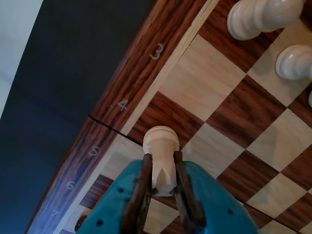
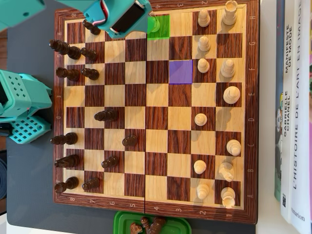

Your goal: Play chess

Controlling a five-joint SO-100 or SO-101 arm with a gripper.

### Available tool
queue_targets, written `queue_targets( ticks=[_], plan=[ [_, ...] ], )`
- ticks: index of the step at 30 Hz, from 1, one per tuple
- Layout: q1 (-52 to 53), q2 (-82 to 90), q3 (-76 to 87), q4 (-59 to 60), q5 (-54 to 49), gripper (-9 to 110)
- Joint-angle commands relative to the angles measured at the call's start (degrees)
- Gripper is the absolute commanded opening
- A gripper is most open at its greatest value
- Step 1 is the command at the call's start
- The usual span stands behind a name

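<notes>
**A:** Which step is this?

**B:** A move is under way. The gripper [image 1: 161,157] is clamped on a white knight [image 1: 161,141], one finger on each side of its body. In the wrist view the knight sits by the board [image 2: 251,122] edge, about level with the printed 4. I can't tell whether it touches the wood or hangs clear.

**A:** And from above?

**B:** The knight is at the green square [image 2: 163,30], against the far edge of the board, near its middle. A purple square [image 2: 180,71] lies two rows nearer and one column to the right. No piece stands on it.

**A:** So what does the next move call for?

**B:** My guess is that purple marks the destination. The arm would need to lift the knight clear, carry it there and set it upright. The white pawn just right of purple is the piece to avoid knocking.

**A:** Counts?

**B:** I count twelve white pieces standing on the right half, so thirteen with the held knight. The dark pieces on the left come to about thirteen. They lean in the picture, and the arm may hide others. There is one green square and one purple. The green tray [image 2: 122,222] beside the near edge holds about three dark pieces. A few books [image 2: 292,122] lie to the right.
</notes>
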Motion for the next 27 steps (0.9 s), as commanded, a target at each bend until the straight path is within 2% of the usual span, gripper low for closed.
queue_targets(
  ticks=[1, 18, 23, 27],
  plan=[
    [-0.62, -0.7, -3.69, -0.7, 0.35, 2],
    [-0.18, -3.16, -5.8, 0.0, 0.0, 2],
    [-0.18, -3.16, -5.8, -0.09, -0.09, 11],
    [-0.18, -3.16, -5.8, -0.44, -0.09, 13]
  ],
)
